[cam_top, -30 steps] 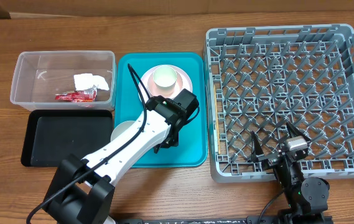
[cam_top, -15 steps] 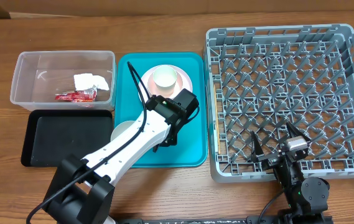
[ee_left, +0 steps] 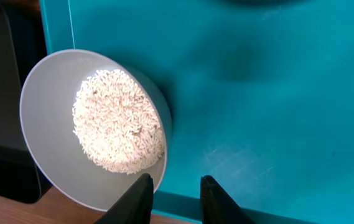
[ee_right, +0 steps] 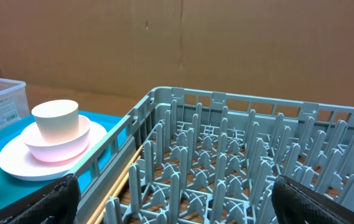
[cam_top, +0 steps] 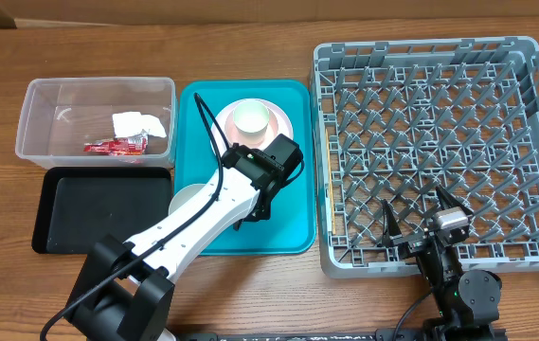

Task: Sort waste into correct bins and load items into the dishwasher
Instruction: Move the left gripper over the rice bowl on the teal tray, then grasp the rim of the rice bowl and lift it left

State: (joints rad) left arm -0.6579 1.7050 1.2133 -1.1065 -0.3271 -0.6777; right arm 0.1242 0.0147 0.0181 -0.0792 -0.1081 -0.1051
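Grey dish rack (cam_top: pixel 440 142) fills the right half of the overhead view, with no dishes in it yet. The right gripper (cam_top: pixel 421 216) sits at its lower edge, fingers spread wide on nothing, apparently parked clear of the work. The teal tray (cam_top: pixel 293 213) is at centre, with plate (ee_right: pixel 21 167), pink bowl (ee_right: pixel 58 146) and cup (ee_right: pixel 55 118) stacked at its upper end. The black tray (cam_top: pixel 98 213) lies lower left. Above it the clear tub (cam_top: pixel 56 137) holds the napkin (cam_top: pixel 141 123) and red wrapper (cam_top: pixel 115 145). The rice bowl (ee_left: pixel 96 124) stands in the teal tray's lower left corner, and the rice (ee_left: pixel 117 121) is inside it. The left gripper (ee_left: pixel 178 199) hovers just right of the bowl's rim, fingers slightly parted and holding nothing. It is probably moving on up towards the stack of plate, pink bowl and cup.
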